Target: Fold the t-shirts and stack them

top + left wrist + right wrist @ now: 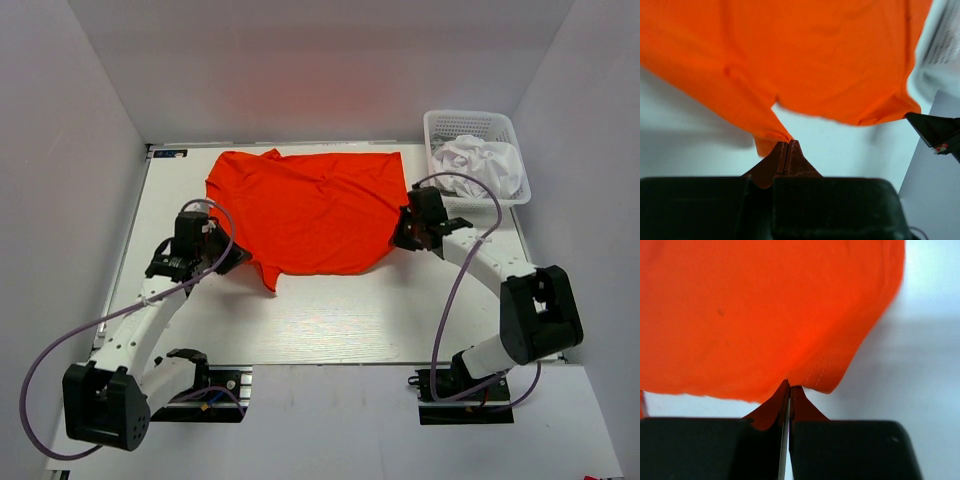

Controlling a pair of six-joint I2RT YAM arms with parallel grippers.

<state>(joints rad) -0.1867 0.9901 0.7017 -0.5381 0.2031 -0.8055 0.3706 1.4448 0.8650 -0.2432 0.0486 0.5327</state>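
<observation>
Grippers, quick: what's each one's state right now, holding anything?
Left gripper: closed, pinching an edge of the orange t-shirt.
Right gripper: closed, pinching the same shirt's hem.

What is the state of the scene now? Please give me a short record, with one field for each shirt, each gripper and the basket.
orange t-shirt: spread open on the table, not yet folded
white t-shirt: crumpled inside the basket
basket: far right corner of the table
left gripper: shut on the orange t-shirt's near left edge
right gripper: shut on the orange t-shirt's right edge
stack: not started
</observation>
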